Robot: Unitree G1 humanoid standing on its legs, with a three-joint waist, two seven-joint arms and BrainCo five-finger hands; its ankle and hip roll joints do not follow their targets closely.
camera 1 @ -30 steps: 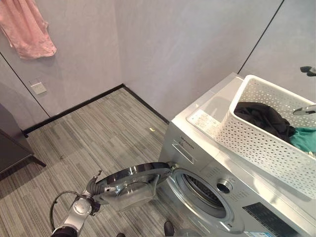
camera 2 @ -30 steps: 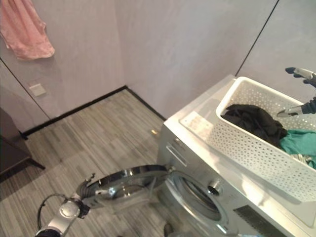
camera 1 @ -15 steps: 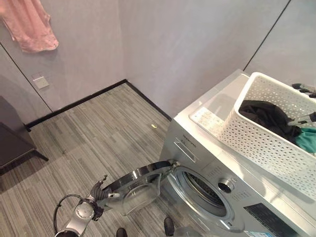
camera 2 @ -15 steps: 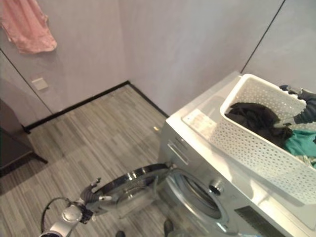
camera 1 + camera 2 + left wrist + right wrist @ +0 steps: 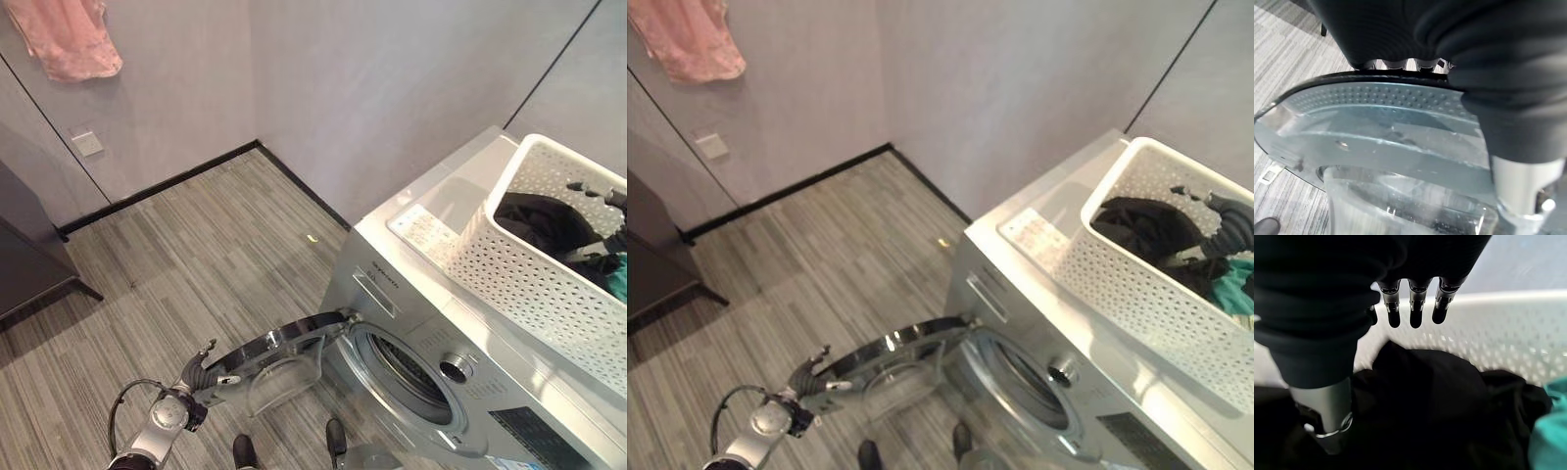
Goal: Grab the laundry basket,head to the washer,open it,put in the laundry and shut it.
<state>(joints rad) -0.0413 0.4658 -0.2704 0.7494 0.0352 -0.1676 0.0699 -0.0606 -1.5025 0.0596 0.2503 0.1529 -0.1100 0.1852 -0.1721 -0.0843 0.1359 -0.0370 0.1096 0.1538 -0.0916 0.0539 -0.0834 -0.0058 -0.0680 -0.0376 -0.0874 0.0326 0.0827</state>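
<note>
White washer (image 5: 411,284) stands with its round door (image 5: 279,352) swung wide, so opening looks done; loading and shutting remain. On top sits the perforated laundry basket (image 5: 509,255), black garment (image 5: 1425,382) inside. Right hand (image 5: 1410,308) hovers above it, fingers apart; left hand (image 5: 199,375) is at the door's edge, fingertips hidden, so I cannot tell whether it grips

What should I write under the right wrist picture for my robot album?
Right hand, fingers straight, reaches into the white laundry basket just above the black garment.
</note>
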